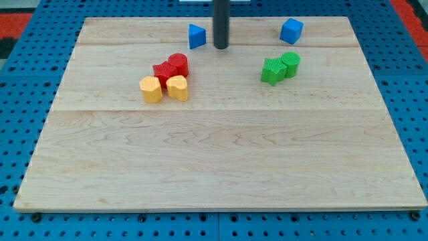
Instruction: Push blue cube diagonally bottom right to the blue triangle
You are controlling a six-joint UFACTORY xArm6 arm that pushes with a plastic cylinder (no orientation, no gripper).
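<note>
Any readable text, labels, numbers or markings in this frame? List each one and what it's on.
None: no word, number, brand or sign can be read anywhere.
Light wooden board: bare grain only.
Blue triangle block, blue cube, two red blocks, two yellow blocks, two green blocks: plain faces, only ridged texture.
Dark rod, my tip just right of the blue triangle: unmarked.
Blue perforated mat around the board: no print.
</note>
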